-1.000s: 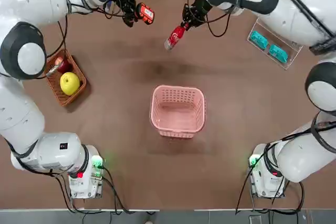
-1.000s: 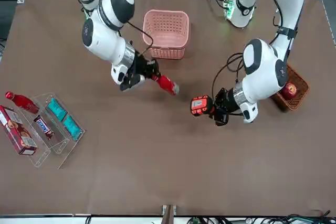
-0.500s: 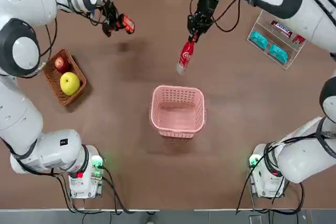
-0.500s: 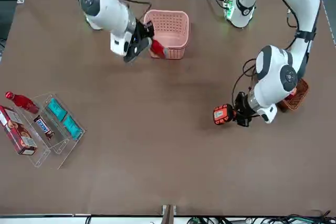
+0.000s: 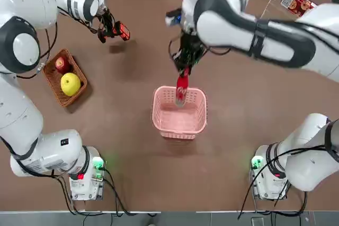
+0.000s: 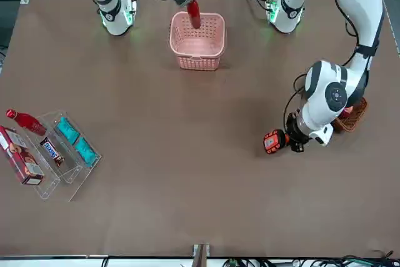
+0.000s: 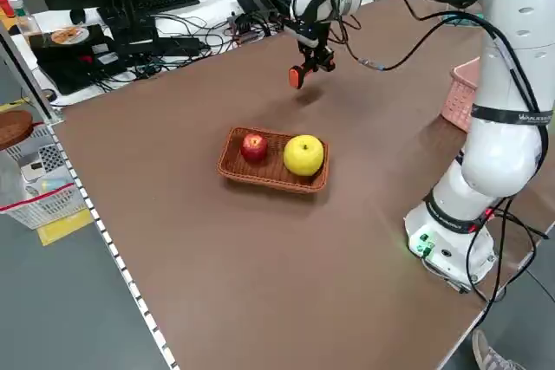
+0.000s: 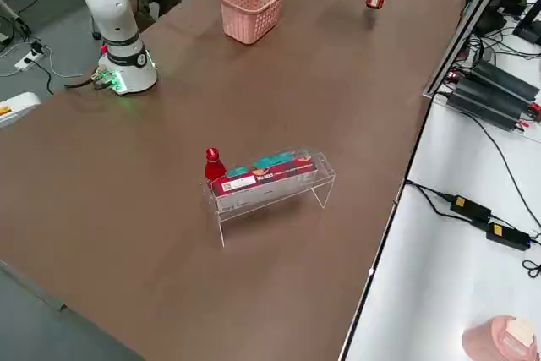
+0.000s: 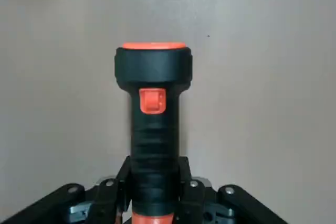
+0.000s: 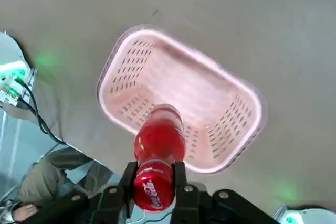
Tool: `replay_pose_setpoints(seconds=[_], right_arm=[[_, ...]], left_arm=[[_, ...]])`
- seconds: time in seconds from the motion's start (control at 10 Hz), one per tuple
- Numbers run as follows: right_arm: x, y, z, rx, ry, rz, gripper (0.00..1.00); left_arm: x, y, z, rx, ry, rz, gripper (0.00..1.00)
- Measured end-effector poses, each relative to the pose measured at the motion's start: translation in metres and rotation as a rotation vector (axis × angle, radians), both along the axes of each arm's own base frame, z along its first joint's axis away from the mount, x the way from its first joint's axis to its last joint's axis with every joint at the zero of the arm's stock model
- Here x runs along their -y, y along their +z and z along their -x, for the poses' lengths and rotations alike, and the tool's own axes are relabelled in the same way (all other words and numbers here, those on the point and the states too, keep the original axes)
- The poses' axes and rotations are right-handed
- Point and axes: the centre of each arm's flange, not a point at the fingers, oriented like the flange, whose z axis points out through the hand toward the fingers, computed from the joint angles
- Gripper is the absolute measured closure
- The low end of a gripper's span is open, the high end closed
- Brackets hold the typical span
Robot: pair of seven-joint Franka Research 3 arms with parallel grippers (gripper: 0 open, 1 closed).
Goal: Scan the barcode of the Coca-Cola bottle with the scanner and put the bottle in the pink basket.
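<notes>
My right gripper (image 5: 185, 70) is shut on the Coca-Cola bottle (image 5: 181, 87), a slim red bottle with white lettering. The bottle hangs over the pink basket (image 5: 159, 123), near the basket's far rim. In the right wrist view the Coca-Cola bottle (image 10: 159, 142) points down into the pink basket (image 10: 247, 94). From the front, the Coca-Cola bottle (image 6: 193, 12) stands over the pink basket (image 6: 197, 60). My left gripper (image 5: 104, 31) is shut on the scanner (image 5: 121, 30), black with a red-orange head, low over the far left of the table. The scanner (image 9: 153, 103) fills the left wrist view.
A brown wicker basket (image 5: 54, 82) with a red apple and a yellow fruit sits at the left. A clear rack (image 6: 62, 148) with teal packets, a red box and another red bottle (image 6: 22, 119) stands at the far right corner.
The right arm has carried the bottle from the far middle of the table to above the pink basket. The left arm has drawn the scanner away to the left.
</notes>
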Motion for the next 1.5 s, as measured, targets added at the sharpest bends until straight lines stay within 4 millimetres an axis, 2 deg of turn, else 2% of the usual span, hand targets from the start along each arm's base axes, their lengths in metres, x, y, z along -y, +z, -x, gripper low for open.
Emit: replay_pose_setpoints(seconds=[0.2, 0.3, 0.7, 0.9, 1.1, 1.3, 1.5], right_arm=[[-0.018, -0.012, 0.017, 0.046, -0.042, 0.015, 0.68], [-0.027, -0.024, 0.015, 0.062, -0.061, 0.016, 0.68], [-0.061, -0.102, -0.001, 0.112, -0.083, 0.067, 0.68], [-0.064, -0.132, -0.007, 0.13, -0.077, 0.1, 0.68], [-0.063, -0.15, -0.009, 0.133, -0.081, 0.107, 0.68], [-0.064, -0.178, -0.012, 0.133, -0.089, 0.11, 0.68], [-0.063, -0.199, -0.013, 0.131, -0.092, 0.117, 0.68]], left_arm=[[0.001, -0.024, 0.006, -0.005, -0.021, 0.0, 0.63], [0.003, -0.031, 0.008, -0.008, -0.029, 0.002, 0.63], [0.022, -0.049, 0.022, -0.006, -0.108, -0.021, 0.63], [0.023, -0.059, 0.026, -0.008, -0.135, -0.032, 0.63], [0.024, -0.06, 0.026, -0.006, -0.14, -0.034, 0.63], [0.024, -0.06, 0.027, -0.004, -0.151, -0.039, 0.63], [0.026, -0.06, 0.027, 0.0, -0.164, -0.045, 0.4]])
